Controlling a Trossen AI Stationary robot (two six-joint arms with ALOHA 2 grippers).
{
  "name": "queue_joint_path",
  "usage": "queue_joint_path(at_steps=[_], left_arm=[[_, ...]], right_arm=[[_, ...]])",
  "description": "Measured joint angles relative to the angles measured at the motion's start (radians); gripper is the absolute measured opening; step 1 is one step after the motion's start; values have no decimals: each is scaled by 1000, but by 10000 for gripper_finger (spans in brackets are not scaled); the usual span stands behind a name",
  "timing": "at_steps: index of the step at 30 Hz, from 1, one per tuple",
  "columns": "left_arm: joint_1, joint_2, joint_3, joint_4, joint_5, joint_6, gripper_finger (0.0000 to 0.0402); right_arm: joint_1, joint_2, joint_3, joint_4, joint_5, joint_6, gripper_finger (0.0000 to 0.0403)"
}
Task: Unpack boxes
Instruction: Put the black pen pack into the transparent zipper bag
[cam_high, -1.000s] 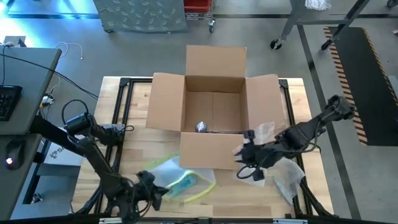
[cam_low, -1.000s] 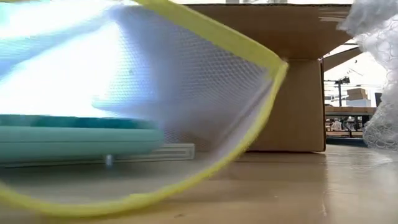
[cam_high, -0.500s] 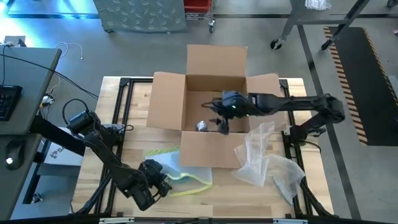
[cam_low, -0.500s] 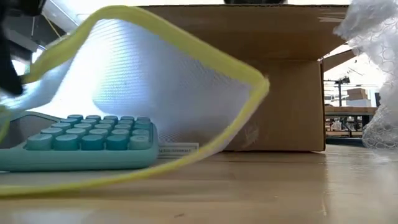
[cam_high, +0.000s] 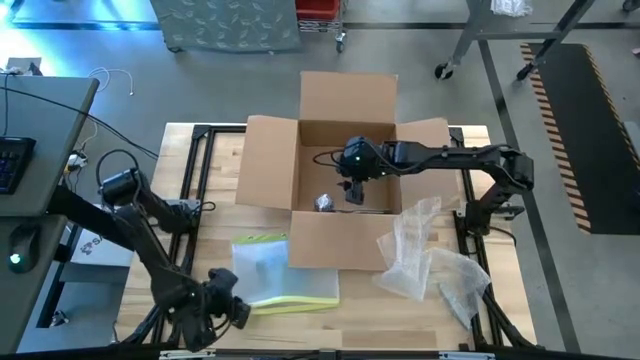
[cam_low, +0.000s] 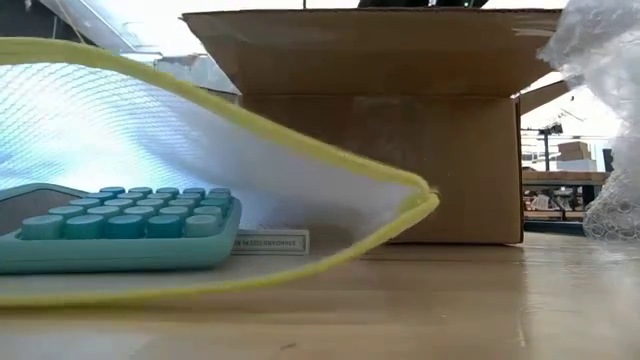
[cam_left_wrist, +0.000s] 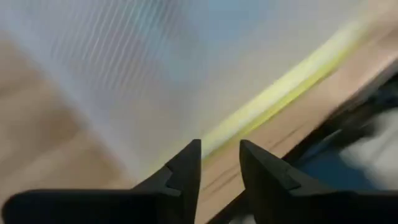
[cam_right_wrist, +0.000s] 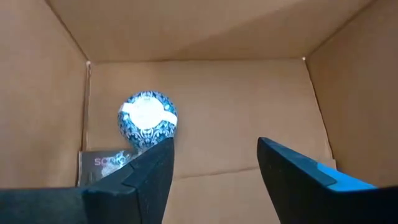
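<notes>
The brown cardboard box (cam_high: 270, 165) stands open at the table's far middle, flaps spread. On its floor lie a blue-and-white patterned ball (cam_right_wrist: 147, 119) and a dark printed packet (cam_right_wrist: 102, 167). My right gripper (cam_right_wrist: 214, 155) hangs open over the box's opening (cam_high: 352, 192), slanting down, with the ball beyond its fingertips. A clear sleeve with a yellow edge (cam_high: 275, 275) lies flat on the table before the box, with a teal calculator (cam_low: 120, 225) in it. My left gripper (cam_left_wrist: 221, 158) is open at the sleeve's near left corner (cam_high: 238, 312), with nothing between its fingers.
Crinkly clear plastic film (cam_high: 420, 255) lies in heaps on the table to the right of the box, as far as the near right corner (cam_high: 465, 285). Black frame rails (cam_high: 200, 170) run along the table's edges. Bare wood (cam_high: 380, 320) shows along the near edge.
My right gripper has swung from the film at the box's near right corner toward the far left and over the box's opening; the film stays heaped on the table. My left gripper has drawn back toward the near left, and the sleeve, raised before, has sunk flat.
</notes>
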Motion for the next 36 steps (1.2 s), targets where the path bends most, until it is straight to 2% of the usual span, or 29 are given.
queue_joint_path(at_steps=[4, 8, 10, 11, 13, 15, 18, 21, 24, 27, 29, 31, 33, 36], left_arm=[[3, -66, 17, 46, -416, 89, 100], [39, -126, 99, 62, -801, 438, 92], [85, -156, 144, 59, -937, 611, 87], [121, -177, 166, 50, -947, 705, 85], [229, -239, 207, 39, -851, 907, 80], [381, -308, 229, 38, -680, 1124, 77], [658, -394, 236, 31, -438, 1405, 78], [967, -461, 233, 41, -205, 1625, 94], [1287, -466, 231, 80, 84, 1821, 124], [1540, -400, 230, 176, 417, 1934, 163], [1660, -327, 230, 238, 592, 1997, 192], [1733, -235, 230, 289, 702, 2069, 216], [1775, -135, 230, 328, 761, 2142, 231], [1803, 4, 240, 342, 769, 2238, 238]], right_arm=[[12, 0, 0, -1, 1, -55, 211], [14, -12, 0, -12, -6, -79, 211], [13, -31, 0, -30, -32, -79, 211], [12, -45, 0, -34, -47, -76, 211], [15, -79, 0, -42, -75, -76, 210], [21, -116, 0, -44, -95, -78, 210], [28, -170, 0, -51, -109, -101, 210], [27, -222, -16, -42, -115, -102, 210], [26, -256, -65, -24, -115, -102, 210], [27, -269, -127, 46, -118, -91, 210], [27, -270, -167, 98, -119, -71, 210], [27, -270, -205, 155, -118, -42, 210], [27, -270, -230, 201, -119, -5, 210], [27, -270, -256, 241, -120, 40, 210]])
